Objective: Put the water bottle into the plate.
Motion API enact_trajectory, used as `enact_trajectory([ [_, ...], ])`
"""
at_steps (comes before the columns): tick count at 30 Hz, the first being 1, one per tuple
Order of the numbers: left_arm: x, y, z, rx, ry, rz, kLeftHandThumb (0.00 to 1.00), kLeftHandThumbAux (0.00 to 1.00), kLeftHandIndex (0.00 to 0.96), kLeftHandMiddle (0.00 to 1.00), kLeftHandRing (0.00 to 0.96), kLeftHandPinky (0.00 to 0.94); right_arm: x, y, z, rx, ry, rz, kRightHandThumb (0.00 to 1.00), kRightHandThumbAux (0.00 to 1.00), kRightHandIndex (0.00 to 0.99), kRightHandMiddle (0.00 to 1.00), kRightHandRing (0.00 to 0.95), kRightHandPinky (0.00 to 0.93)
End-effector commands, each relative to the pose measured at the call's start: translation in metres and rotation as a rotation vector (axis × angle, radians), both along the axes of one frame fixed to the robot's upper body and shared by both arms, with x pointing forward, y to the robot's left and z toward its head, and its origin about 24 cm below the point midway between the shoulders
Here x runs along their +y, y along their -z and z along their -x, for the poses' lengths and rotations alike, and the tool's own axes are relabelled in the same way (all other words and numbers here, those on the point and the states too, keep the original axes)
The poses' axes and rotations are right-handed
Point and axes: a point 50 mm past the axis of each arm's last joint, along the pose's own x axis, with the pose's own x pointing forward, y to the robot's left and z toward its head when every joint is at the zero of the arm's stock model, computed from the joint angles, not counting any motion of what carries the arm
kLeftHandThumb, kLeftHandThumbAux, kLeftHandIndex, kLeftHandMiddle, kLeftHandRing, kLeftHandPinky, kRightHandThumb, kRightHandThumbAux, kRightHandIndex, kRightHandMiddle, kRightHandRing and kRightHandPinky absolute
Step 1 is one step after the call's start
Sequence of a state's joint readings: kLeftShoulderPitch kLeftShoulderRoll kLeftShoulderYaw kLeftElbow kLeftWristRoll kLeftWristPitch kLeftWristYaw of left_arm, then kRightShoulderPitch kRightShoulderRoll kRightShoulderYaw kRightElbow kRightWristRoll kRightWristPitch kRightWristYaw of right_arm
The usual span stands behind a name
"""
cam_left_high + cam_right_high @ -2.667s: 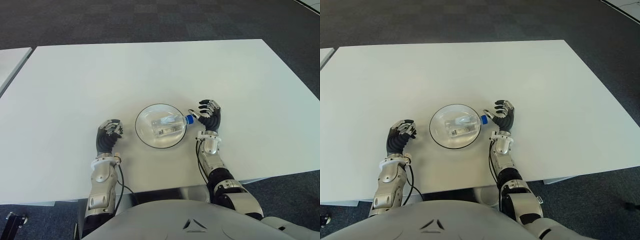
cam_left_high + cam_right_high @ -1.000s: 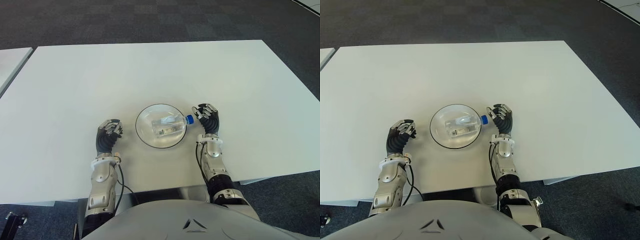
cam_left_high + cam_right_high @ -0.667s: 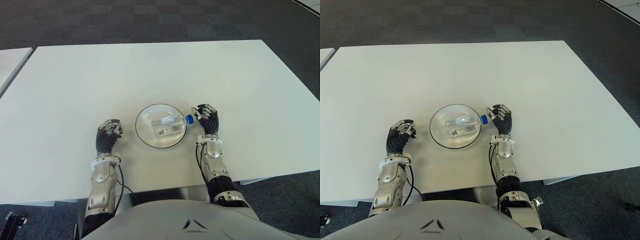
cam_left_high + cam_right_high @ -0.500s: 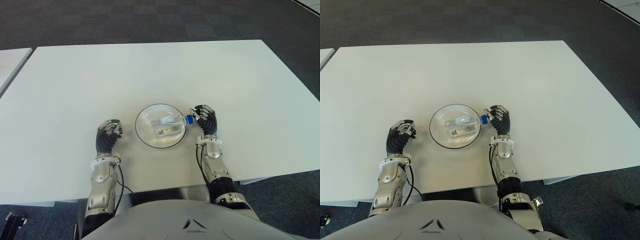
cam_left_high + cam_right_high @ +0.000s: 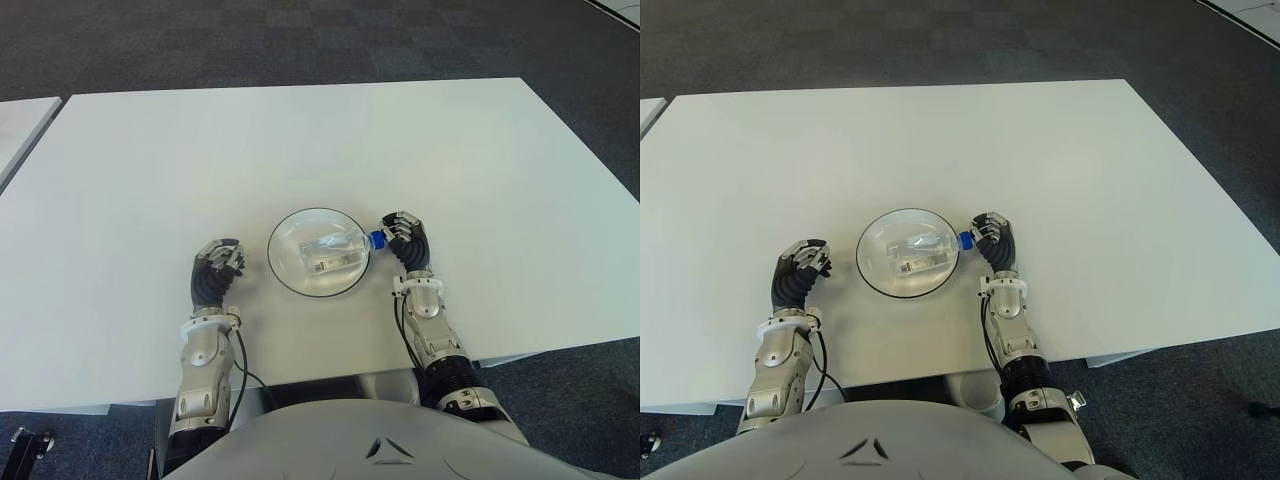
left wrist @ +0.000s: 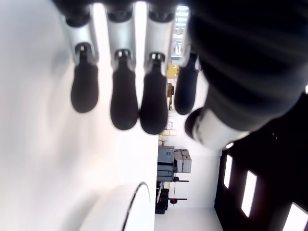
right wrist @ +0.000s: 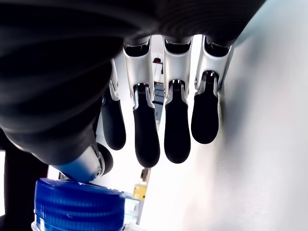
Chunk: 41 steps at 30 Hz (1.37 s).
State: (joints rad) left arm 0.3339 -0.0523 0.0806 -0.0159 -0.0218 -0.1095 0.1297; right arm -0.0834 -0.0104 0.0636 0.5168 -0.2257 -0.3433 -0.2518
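Note:
A clear water bottle with a blue cap lies on its side in the round glass plate at the table's near middle. Its cap pokes over the plate's right rim. My right hand sits just right of the plate, fingers curled and holding nothing. In the right wrist view the thumb is right beside the blue cap, and I cannot tell whether they touch. My left hand shows left of the plate, a short gap away, fingers curled and empty.
The white table stretches wide beyond and to both sides of the plate. Its near edge runs just behind my wrists. A second white table's corner shows at the far left, over dark carpet.
My right hand has curled its fingers and slid left toward the bottle's cap. The plate with the bottle is still in the same spot on the table. The left hand has not moved.

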Motion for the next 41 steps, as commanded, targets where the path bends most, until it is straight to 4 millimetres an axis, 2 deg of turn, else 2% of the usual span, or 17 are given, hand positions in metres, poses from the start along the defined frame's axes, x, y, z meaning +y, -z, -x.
enact_trajectory([
  [1,0.0033,0.0046,0.0013,0.028,-0.007,-0.005,0.707,0.714,0.435,0.653,0.642,0.622,0.0016,0.0190,0.0125,0.104,-0.001,0.011,0.702,0.732,0.425,0.552,0.567,0.569],
  [11,0.0047,0.0034,-0.0009,0.024,-0.013,-0.038,0.705,0.715,0.434,0.632,0.620,0.599,0.0045,0.0180,0.0120,0.102,0.021,-0.033,0.702,0.732,0.425,0.557,0.575,0.582],
  [26,0.0064,0.0018,-0.0040,0.013,0.000,-0.057,0.705,0.715,0.434,0.639,0.628,0.616,0.0066,0.0178,0.0114,0.111,0.036,-0.076,0.705,0.731,0.425,0.559,0.565,0.566],
  [41,0.0065,0.0021,-0.0083,0.033,0.041,-0.112,0.706,0.715,0.434,0.631,0.622,0.604,0.0039,0.0149,0.0110,0.092,0.034,-0.053,0.703,0.731,0.425,0.563,0.577,0.580],
])
